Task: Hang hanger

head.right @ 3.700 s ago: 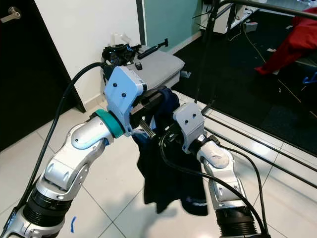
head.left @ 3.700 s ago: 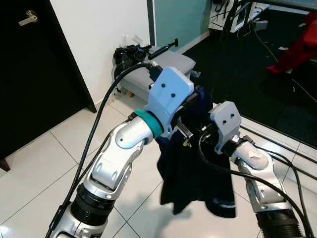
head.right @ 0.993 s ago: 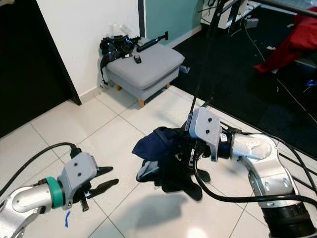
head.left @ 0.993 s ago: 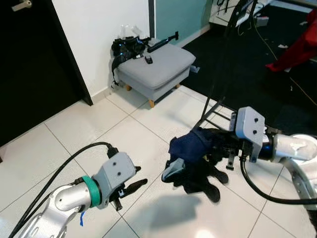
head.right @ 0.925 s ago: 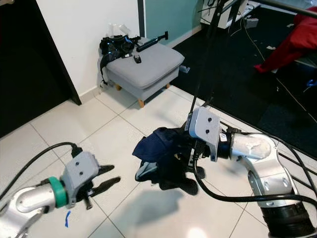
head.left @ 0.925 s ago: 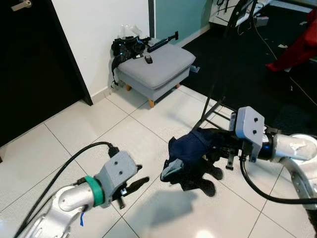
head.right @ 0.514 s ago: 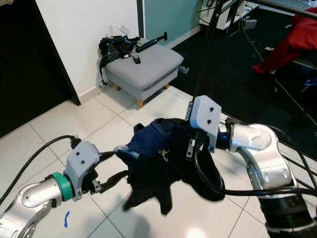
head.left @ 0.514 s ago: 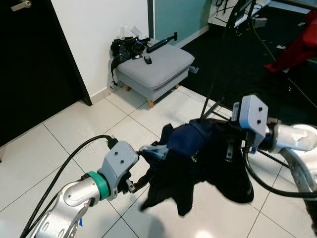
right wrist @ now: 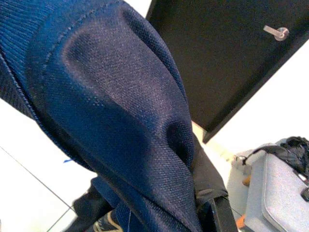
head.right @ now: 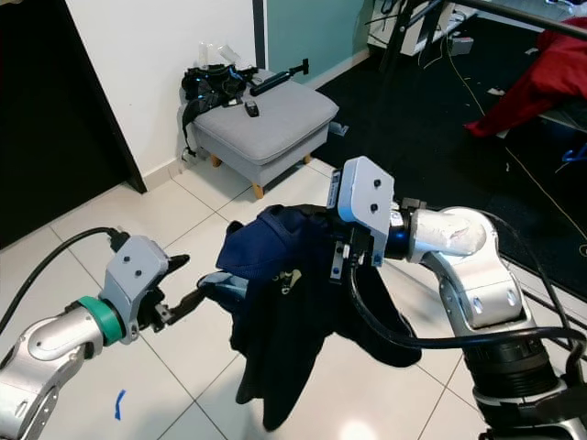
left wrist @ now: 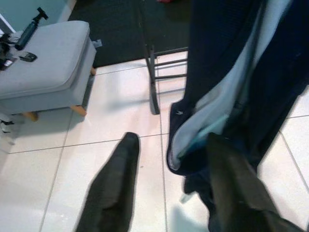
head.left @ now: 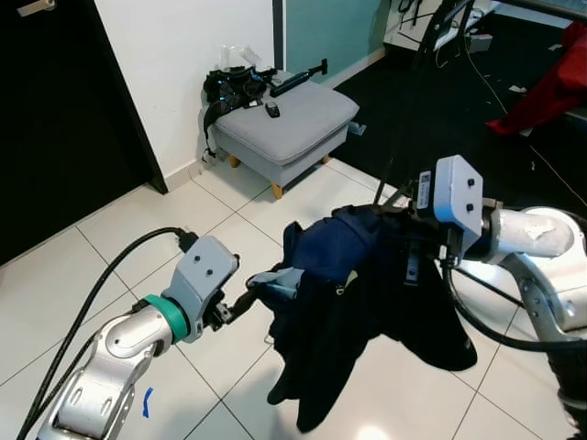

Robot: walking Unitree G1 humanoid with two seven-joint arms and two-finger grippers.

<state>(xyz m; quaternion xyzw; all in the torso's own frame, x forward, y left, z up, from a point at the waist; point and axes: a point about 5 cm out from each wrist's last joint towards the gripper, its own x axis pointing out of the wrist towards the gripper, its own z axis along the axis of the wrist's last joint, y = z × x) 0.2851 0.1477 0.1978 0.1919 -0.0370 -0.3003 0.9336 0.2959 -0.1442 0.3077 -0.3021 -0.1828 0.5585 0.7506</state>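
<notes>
A dark navy garment with a light blue inner edge hangs over my right gripper, which is buried in the cloth at chest height. In the right wrist view the navy fabric bulges over a rounded shape beneath it; the hanger itself is hidden. My left gripper is open, lower left of the garment, at its light blue edge. In the left wrist view that pale edge lies between the two black fingers.
A grey footstool carrying a black bag and small items stands by the white wall. A black metal rack frame rises behind the garment on the white tiles by the dark carpet, with a red garment at the far right. A black door is on the left.
My right gripper has lifted the garment and carried it right, and the cloth hangs long. My left gripper has come down to the light blue edge.
</notes>
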